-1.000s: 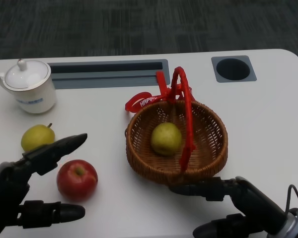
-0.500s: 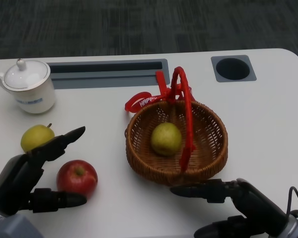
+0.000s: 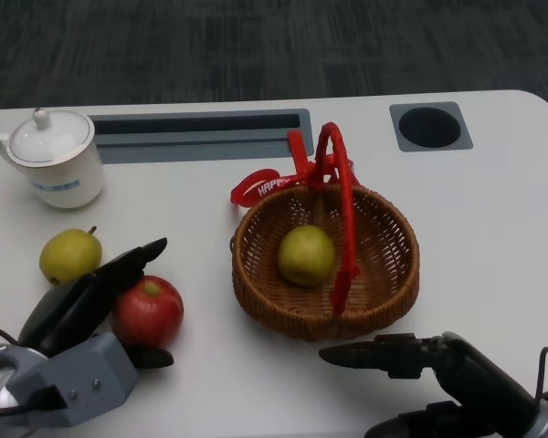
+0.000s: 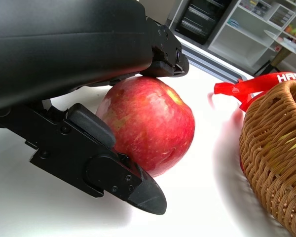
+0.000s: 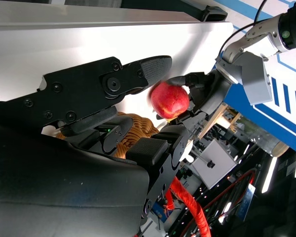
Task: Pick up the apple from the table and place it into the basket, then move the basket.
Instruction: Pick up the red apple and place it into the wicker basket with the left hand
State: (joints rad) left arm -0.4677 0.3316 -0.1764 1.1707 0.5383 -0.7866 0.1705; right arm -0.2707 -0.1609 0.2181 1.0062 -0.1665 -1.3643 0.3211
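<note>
The right hand (image 5: 113, 123) fills most of the picture, black, fingers spread, holding nothing. Past it, the left hand (image 5: 200, 96) wraps a red apple (image 5: 169, 99). A brown basket (image 5: 133, 123) peeks out between the fingers.

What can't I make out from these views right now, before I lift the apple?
- Apple: its near underside in the head view is hidden by the left hand.
- Basket: cut off by the edge in the left wrist view.
- Basket in the right wrist view: mostly hidden behind the right hand.
- Mug: label print too small to read.
</note>
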